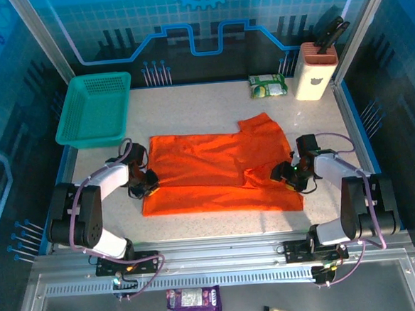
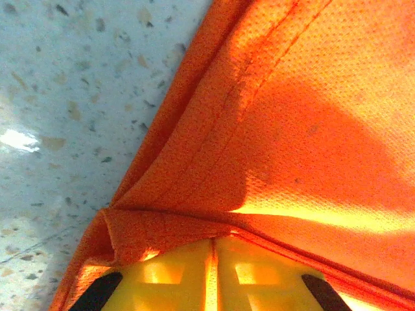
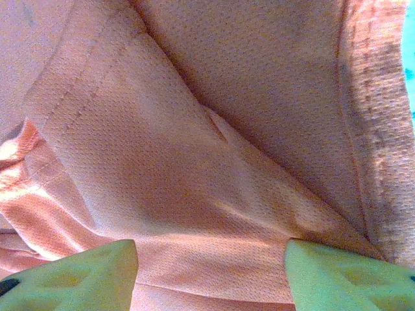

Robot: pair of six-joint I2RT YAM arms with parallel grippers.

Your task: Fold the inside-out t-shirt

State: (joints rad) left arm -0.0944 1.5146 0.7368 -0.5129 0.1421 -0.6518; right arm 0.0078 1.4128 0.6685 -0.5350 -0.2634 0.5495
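Note:
The inside-out t-shirt lies spread flat and bright orange on the speckled table, one sleeve pointing to the back. My left gripper is at the shirt's left edge. In the left wrist view its yellow fingers are pressed together, and a fold of the t-shirt's hem is pinched at their tips, with the cloth drawn toward them. My right gripper is low over the shirt's right side. Its green fingertips stand wide apart, and the t-shirt cloth spans the gap between them.
A teal mesh basket stands at the table's back left. A green packet and a knife block are at the back right. Two packets lie below the front rail. Bare table runs behind the shirt.

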